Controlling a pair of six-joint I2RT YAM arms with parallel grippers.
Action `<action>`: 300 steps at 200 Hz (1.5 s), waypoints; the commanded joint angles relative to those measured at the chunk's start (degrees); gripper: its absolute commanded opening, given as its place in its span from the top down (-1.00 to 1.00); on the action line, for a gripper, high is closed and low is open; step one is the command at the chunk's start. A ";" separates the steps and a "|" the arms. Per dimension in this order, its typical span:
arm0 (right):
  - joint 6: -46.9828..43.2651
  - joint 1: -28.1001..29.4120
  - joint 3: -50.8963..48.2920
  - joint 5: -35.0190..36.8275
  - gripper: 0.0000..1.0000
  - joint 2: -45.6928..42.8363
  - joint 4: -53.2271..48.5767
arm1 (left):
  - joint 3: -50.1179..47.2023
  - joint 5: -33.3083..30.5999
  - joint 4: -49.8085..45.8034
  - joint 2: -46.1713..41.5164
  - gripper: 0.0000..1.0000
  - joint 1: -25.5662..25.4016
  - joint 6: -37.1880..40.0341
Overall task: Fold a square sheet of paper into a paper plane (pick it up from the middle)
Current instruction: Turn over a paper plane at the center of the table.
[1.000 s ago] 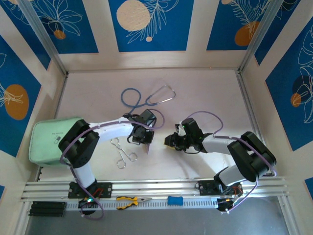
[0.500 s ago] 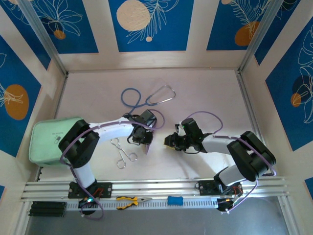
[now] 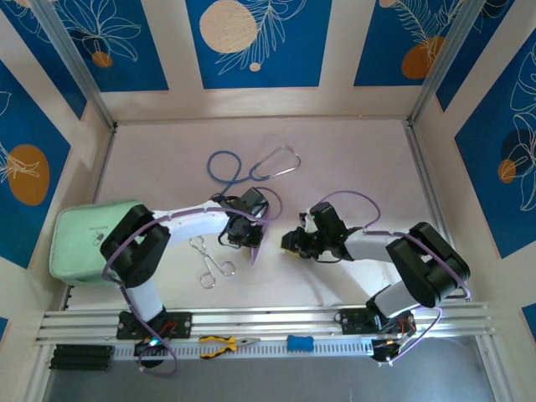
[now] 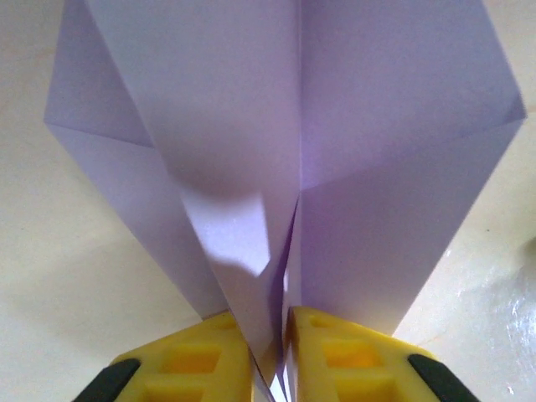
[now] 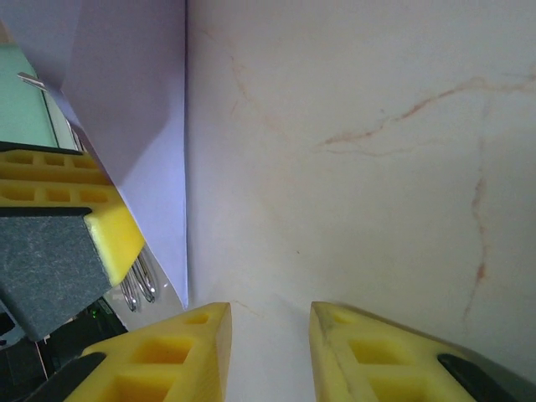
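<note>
The pale, marble-veined surface (image 3: 352, 159) carries a mint-green padded pouch (image 3: 79, 239) at its left edge, a blue-tubed stethoscope (image 3: 249, 175) looped toward the back, and slim metal forceps (image 3: 211, 260) lying just beside the left arm. The paper plane (image 4: 285, 167), thin matte lilac paper with crisp diagonal folds and a centre ridge, stands on edge above the surface, pinched at its narrow end by the left gripper (image 4: 280, 335). The right gripper (image 5: 270, 322) hangs over bare surface just right of the paper's edge, its yellow jaws apart with nothing between them.
</note>
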 commanded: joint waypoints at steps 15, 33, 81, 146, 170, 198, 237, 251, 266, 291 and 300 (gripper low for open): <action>0.01 0.52 1.72 -0.98 0.37 0.58 -0.31 | 0.93 0.76 0.35 -1.01 0.77 -0.57 0.10; -0.08 0.58 1.83 -0.77 0.37 0.31 -0.71 | 1.07 -0.86 -0.17 -1.69 0.84 -0.69 0.12; 0.37 0.71 1.77 -0.25 0.37 -1.82 -0.03 | 2.05 -7.41 -3.49 -2.63 0.88 -1.65 0.15; 4.89 5.49 7.34 0.59 0.28 4.17 6.06 | 2.18 -6.72 -2.65 -1.40 0.90 -2.47 -1.35; 7.79 6.06 6.72 2.03 0.28 6.51 8.91 | 1.85 -6.48 -2.37 -1.42 0.91 -2.59 -1.59; 8.87 6.33 6.79 1.40 0.28 8.86 10.57 | 1.59 -6.11 -1.85 -1.58 0.91 -2.59 -2.04; 8.67 6.32 7.74 0.51 0.30 10.89 11.08 | 1.40 -5.42 -1.43 -1.76 0.93 -2.50 -2.36; 8.07 6.54 8.49 0.56 0.31 11.59 9.98 | 1.36 -5.42 -1.39 -1.76 0.93 -2.50 -2.44; 7.50 6.60 9.20 1.04 0.34 12.29 8.19 | 1.44 -5.24 -1.42 -1.71 0.92 -2.47 -2.54; 6.33 6.96 11.25 2.37 0.44 13.11 2.97 | 1.46 -4.86 -1.21 -1.83 0.92 -2.53 -2.53; 5.99 7.17 11.84 3.16 0.51 13.11 0.94 | 1.50 -4.89 -1.22 -1.85 0.93 -2.48 -2.49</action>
